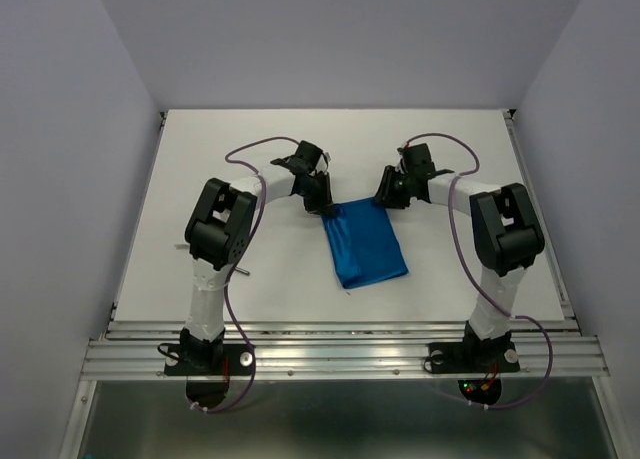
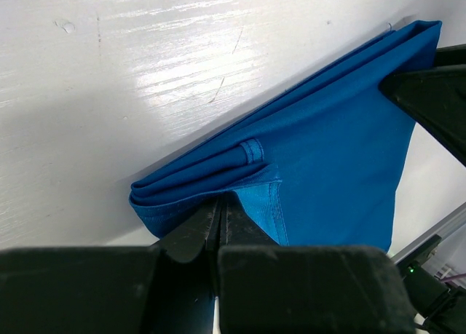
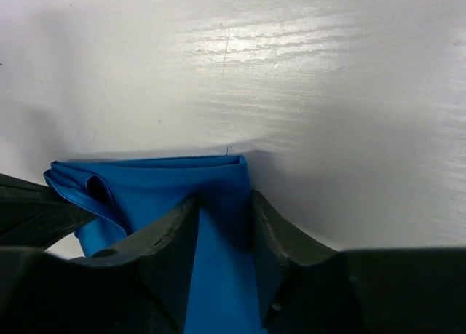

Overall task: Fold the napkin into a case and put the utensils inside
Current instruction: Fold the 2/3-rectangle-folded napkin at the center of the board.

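Napkin (image 1: 366, 244) fold: left gripper (image 2: 218, 207) jaws clamped on one far corner, right gripper (image 3: 224, 201) astride other, grip unclear.
Lift both corners evenly, keeping edges aligned.

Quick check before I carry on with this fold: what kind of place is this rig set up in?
Probably a lab test cell rather than a home: a white table boxed in by plain pale walls, with an aluminium rail along its near edge carrying the arm bases.
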Action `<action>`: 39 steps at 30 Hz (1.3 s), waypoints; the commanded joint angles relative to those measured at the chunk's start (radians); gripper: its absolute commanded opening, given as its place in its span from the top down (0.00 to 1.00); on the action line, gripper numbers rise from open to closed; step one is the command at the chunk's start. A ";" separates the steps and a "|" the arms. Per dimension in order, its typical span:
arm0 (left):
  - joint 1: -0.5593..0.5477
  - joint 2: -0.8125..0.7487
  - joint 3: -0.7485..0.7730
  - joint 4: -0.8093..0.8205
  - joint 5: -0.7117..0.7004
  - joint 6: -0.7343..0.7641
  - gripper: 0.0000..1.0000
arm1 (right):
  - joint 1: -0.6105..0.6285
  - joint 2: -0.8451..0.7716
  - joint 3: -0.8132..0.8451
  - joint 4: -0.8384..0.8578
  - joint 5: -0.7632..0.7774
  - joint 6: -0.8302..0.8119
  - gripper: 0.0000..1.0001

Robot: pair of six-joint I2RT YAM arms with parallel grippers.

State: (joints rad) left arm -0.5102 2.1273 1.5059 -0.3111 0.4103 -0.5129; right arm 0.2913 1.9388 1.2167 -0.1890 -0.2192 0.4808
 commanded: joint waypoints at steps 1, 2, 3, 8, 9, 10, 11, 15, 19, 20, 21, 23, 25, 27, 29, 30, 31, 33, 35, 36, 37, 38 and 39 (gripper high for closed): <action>-0.013 0.029 0.013 -0.048 -0.033 0.031 1.00 | -0.001 0.064 -0.009 0.013 -0.040 0.033 0.65; -0.013 0.029 0.014 -0.048 -0.033 0.030 1.00 | -0.001 0.061 -0.016 0.019 -0.040 0.036 0.74; -0.013 0.029 0.014 -0.048 -0.031 0.030 1.00 | -0.001 0.058 -0.019 0.023 -0.042 0.038 0.78; -0.013 0.029 0.013 -0.048 -0.034 0.025 1.00 | -0.001 0.022 -0.039 0.043 -0.048 0.044 0.99; -0.013 0.028 0.011 -0.046 -0.034 0.022 1.00 | -0.001 0.002 -0.046 0.046 -0.048 0.045 0.99; -0.013 0.026 0.007 -0.046 -0.034 0.021 1.00 | -0.001 -0.007 -0.051 0.049 -0.046 0.047 0.99; -0.013 0.028 0.004 -0.043 -0.034 0.019 1.00 | -0.001 -0.020 -0.054 0.051 -0.046 0.050 0.99; -0.014 0.029 -0.006 -0.036 -0.030 0.010 1.00 | -0.001 -0.069 -0.059 0.045 -0.052 0.056 0.99; -0.021 0.029 -0.010 -0.029 -0.028 0.007 1.00 | 0.019 -0.116 -0.068 0.043 -0.068 0.079 0.99; -0.022 0.031 -0.012 -0.029 -0.030 0.007 1.00 | 0.029 -0.132 -0.071 0.043 -0.069 0.084 0.99; -0.021 0.031 -0.012 -0.029 -0.028 0.007 1.00 | 0.029 -0.138 -0.071 0.043 -0.068 0.085 0.99; -0.024 0.031 -0.012 -0.029 -0.027 0.005 1.00 | 0.042 -0.153 -0.069 0.040 -0.060 0.091 0.99; -0.024 0.033 -0.013 -0.029 -0.027 0.005 1.00 | 0.051 -0.156 -0.063 0.034 -0.060 0.096 0.99; -0.025 0.029 -0.016 -0.029 -0.028 0.004 1.00 | 0.062 -0.156 -0.060 0.036 -0.060 0.097 0.99; -0.027 0.028 -0.019 -0.026 -0.030 0.004 1.00 | 0.074 -0.153 -0.054 0.034 -0.062 0.102 0.99; -0.028 0.026 -0.022 -0.025 -0.028 0.002 1.00 | 0.087 -0.153 -0.051 0.034 -0.062 0.104 0.99; -0.028 0.026 -0.026 -0.022 -0.028 0.002 1.00 | 0.104 -0.149 -0.043 0.033 -0.060 0.105 0.99; -0.030 0.026 -0.029 -0.020 -0.027 0.001 1.00 | 0.123 -0.146 -0.034 0.031 -0.052 0.108 0.99; -0.031 0.025 -0.030 -0.019 -0.027 0.001 1.00 | 0.150 -0.141 -0.019 0.028 -0.043 0.120 0.99; -0.031 0.025 -0.030 -0.017 -0.028 -0.001 1.00 | 0.151 -0.141 -0.014 0.028 -0.040 0.124 0.99; -0.033 0.025 -0.030 -0.017 -0.027 -0.001 1.00 | 0.163 -0.138 -0.006 0.029 -0.039 0.130 0.99; -0.033 0.023 -0.030 -0.016 -0.025 -0.001 1.00 | 0.176 -0.136 -0.003 0.028 -0.032 0.139 0.99; -0.034 0.023 -0.032 -0.016 -0.025 -0.001 1.00 | 0.177 -0.135 0.003 0.026 -0.029 0.142 0.99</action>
State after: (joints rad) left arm -0.5251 2.1288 1.5047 -0.2985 0.4103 -0.5243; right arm 0.4408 1.8156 1.1610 -0.1719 -0.2646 0.5926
